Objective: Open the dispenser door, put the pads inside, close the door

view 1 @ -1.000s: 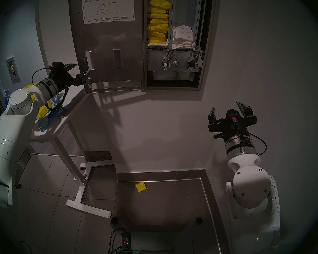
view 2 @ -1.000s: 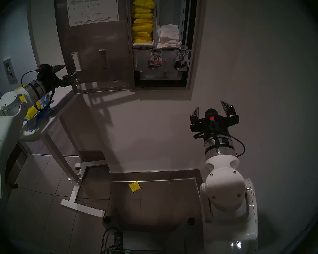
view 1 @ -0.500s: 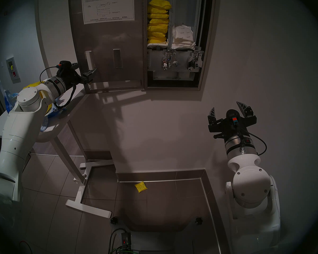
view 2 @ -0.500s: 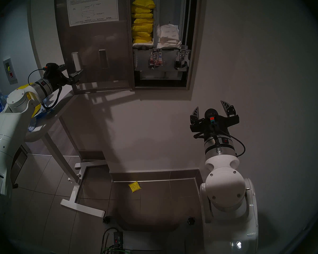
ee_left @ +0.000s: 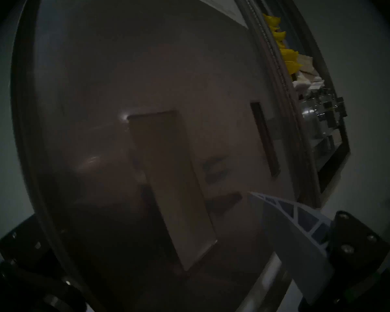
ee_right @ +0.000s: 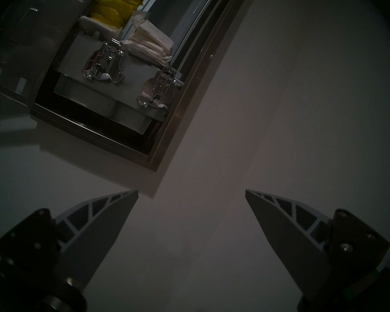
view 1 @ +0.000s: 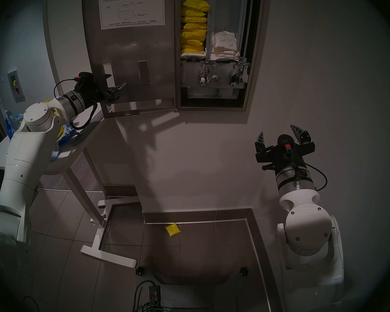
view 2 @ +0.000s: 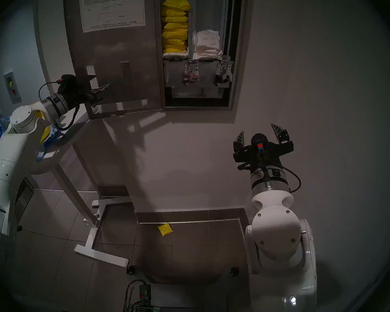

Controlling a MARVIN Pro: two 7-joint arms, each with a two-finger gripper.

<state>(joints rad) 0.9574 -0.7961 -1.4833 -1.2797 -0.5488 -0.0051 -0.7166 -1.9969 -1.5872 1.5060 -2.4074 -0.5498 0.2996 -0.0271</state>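
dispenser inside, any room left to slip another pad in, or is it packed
The right column above the white pads is bare, bordered by the divider and the right rail. The left column is crowded: yellow pads stacked almost to the view's top edge.

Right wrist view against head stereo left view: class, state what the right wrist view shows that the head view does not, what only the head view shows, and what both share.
Only the right wrist view: the inner faces of the right tool's spread fingers.

Only the head view: the left tool at the open dispenser door, a yellow pad on the floor, and the white table.

Both: stacked yellow pads, white-wrapped pads and two chrome latches.
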